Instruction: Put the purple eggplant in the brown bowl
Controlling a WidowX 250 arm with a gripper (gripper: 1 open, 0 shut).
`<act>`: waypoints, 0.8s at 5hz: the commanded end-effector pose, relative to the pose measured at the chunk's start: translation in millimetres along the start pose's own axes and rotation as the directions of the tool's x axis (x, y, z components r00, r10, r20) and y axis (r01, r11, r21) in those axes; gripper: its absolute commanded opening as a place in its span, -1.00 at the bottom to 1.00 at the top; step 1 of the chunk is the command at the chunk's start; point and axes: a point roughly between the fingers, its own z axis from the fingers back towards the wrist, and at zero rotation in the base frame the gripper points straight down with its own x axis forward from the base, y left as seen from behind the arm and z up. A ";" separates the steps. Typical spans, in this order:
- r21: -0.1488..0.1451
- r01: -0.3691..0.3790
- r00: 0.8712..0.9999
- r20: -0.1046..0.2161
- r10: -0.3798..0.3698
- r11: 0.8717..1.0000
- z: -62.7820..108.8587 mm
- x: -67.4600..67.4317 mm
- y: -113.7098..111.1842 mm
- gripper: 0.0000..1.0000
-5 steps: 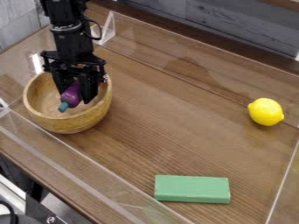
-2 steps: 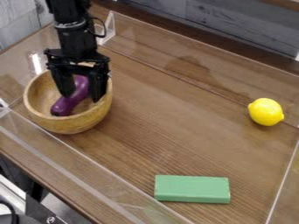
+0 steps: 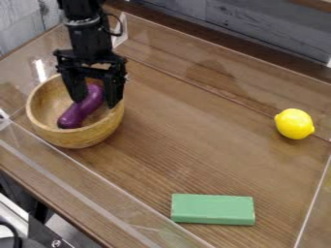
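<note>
The purple eggplant [image 3: 80, 108] lies tilted inside the brown bowl [image 3: 93, 130] at the left of the table, one end resting up toward the bowl's far rim. My gripper [image 3: 91, 85] hangs just above it, pointing straight down, with its black fingers spread wide on either side of the eggplant's upper end. The jaws are open and nothing is held between them.
A yellow lemon [image 3: 295, 124] sits at the far right of the wooden table. A flat green block [image 3: 214, 208] lies near the front edge. Clear plastic walls [image 3: 155, 228] border the table on all sides.
The jaws have opened and let go of the eggplant, which now lies in the bowl. The gripper has lifted slightly above it.
</note>
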 end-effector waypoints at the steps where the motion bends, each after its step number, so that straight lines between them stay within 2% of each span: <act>1: 0.018 0.003 0.996 0.088 -0.004 1.000 28.3 7.4 -4.1 1.00; 3: 0.027 0.021 0.991 0.130 -0.025 0.999 41.0 8.6 -12.3 1.00; 4: 0.036 0.018 0.990 0.136 -0.023 0.999 40.1 9.3 -9.7 1.00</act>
